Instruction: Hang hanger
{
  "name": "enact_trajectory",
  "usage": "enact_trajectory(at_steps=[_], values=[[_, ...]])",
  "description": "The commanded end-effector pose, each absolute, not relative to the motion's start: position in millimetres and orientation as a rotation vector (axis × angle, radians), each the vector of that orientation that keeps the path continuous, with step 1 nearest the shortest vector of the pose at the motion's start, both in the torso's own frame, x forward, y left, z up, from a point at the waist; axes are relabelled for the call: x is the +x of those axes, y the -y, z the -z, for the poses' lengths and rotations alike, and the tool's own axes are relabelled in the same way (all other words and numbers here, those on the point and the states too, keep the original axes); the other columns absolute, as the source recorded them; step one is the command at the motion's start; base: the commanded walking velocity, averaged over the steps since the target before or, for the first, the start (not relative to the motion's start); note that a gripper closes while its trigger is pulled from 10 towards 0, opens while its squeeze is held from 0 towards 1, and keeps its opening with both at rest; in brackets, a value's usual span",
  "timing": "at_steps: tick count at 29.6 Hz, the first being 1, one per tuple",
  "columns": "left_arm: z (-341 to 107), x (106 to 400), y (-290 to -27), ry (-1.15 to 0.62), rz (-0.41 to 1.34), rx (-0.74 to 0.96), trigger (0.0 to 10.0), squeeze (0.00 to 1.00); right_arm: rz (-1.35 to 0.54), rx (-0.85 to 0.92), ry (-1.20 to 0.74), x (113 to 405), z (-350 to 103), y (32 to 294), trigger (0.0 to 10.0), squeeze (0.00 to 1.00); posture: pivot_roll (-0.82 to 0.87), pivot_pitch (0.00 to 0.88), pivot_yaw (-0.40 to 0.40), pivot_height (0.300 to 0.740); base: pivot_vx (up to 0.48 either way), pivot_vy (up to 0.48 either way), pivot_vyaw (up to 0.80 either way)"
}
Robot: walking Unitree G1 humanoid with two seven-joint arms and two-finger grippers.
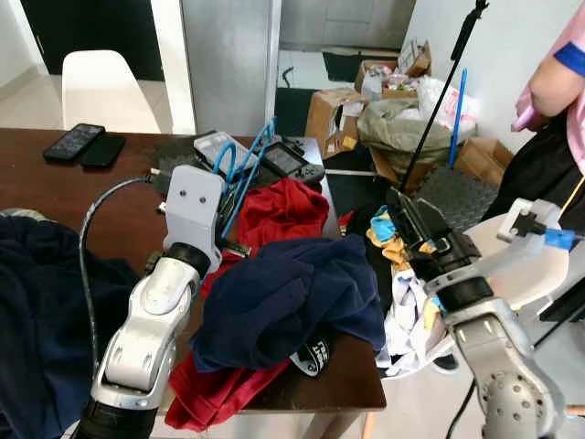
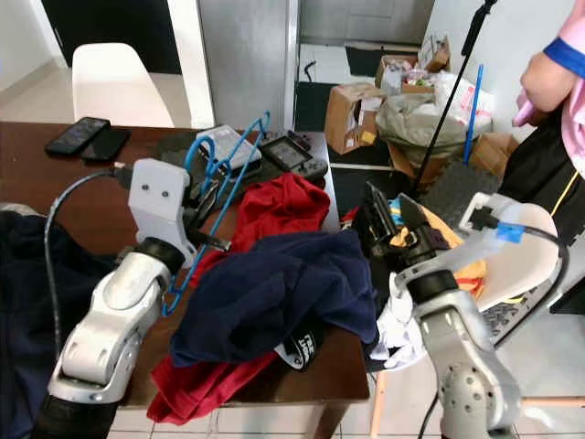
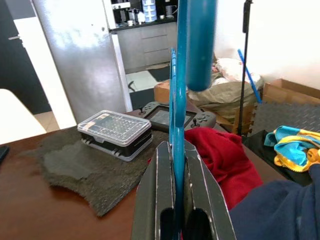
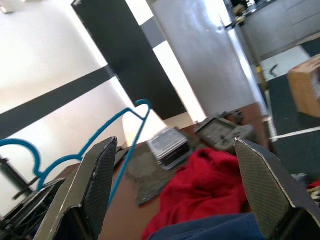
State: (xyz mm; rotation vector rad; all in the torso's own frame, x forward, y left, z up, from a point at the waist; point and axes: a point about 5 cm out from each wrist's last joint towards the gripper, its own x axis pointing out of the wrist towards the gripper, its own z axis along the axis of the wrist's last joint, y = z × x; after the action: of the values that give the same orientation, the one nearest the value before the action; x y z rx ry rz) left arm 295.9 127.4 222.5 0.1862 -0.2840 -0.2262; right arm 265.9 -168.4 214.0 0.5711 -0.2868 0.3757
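Note:
A blue wire hanger (image 1: 241, 172) stands upright above the brown table (image 1: 55, 187), with my left gripper (image 3: 176, 152) shut near its neck, below the hook. In the left wrist view the hanger (image 3: 177, 100) rises between the two black fingers (image 3: 160, 170). My left arm reaches over the table edge beside a red garment (image 1: 285, 210) and a navy garment (image 1: 292, 302). My right gripper (image 1: 413, 218) hovers open off the table's right end, beside the navy garment, fingers pointing forward. Its wrist view shows the spread fingers (image 4: 97, 180) and the hanger (image 4: 125, 145) between them, farther off.
Two phones (image 1: 82, 143), a clear plastic box (image 1: 216, 146) on a dark mat and a handheld console (image 1: 289, 161) lie at the table's back. A white chair (image 1: 102, 91) stands behind. Cardboard boxes (image 1: 331, 117), a tripod pole (image 1: 439, 101), piled clothes and a person (image 1: 562, 101) are at right.

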Motion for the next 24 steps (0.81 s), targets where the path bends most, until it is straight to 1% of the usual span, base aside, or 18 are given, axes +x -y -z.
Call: enact_trajectory(at_steps=[1, 2, 4, 6, 8, 12, 18, 24], values=[[-221, 295, -128, 0.286, 0.222, 0.202, 10.0, 0.0, -0.368, 0.553, 0.247, 268, -199, 164, 10.0, 0.0, 0.07, 0.008, -0.045, 0.74, -0.24, 0.0, 0.0], [-222, 295, -128, 0.289, 0.22, 0.207, 10.0, 0.0, -0.37, 0.539, 0.231, 269, -193, 161, 10.0, 0.0, 0.07, 0.008, -0.045, 0.74, -0.24, 0.0, 0.0], [-222, 295, -130, 0.294, 0.213, 0.212, 10.0, 0.0, -0.383, 0.437, 0.164, 271, -179, 155, 10.0, 0.0, 0.09, 0.0, -0.05, 0.74, -0.24, 0.0, 0.0], [-221, 296, -132, 0.294, 0.207, 0.213, 10.0, 0.0, -0.378, 0.437, 0.167, 272, -180, 158, 10.0, 0.0, 0.09, 0.0, -0.046, 0.74, -0.242, 0.0, 0.0], [-222, 299, -133, 0.292, 0.197, 0.217, 10.0, 0.0, -0.348, 0.434, 0.172, 278, -181, 168, 10.0, 0.0, 0.09, 0.0, -0.046, 0.74, -0.247, 0.0, 0.0], [-222, 301, -134, 0.295, 0.191, 0.214, 10.0, 0.0, -0.331, 0.417, 0.151, 280, -177, 172, 10.0, 0.0, 0.09, 0.0, -0.053, 0.74, -0.256, 0.0, 0.0], [-208, 295, -136, 0.246, 0.189, 0.201, 10.0, 0.0, -0.304, 0.433, 0.116, 268, -167, 181, 10.0, 0.0, 0.07, 0.022, -0.063, 0.74, -0.26, 0.0, 0.0], [-198, 289, -131, 0.214, 0.212, 0.181, 10.0, 0.0, -0.273, 0.408, 0.117, 267, -163, 188, 10.0, 0.0, 0.05, 0.027, -0.059, 0.74, -0.259, 0.0, 0.0]])
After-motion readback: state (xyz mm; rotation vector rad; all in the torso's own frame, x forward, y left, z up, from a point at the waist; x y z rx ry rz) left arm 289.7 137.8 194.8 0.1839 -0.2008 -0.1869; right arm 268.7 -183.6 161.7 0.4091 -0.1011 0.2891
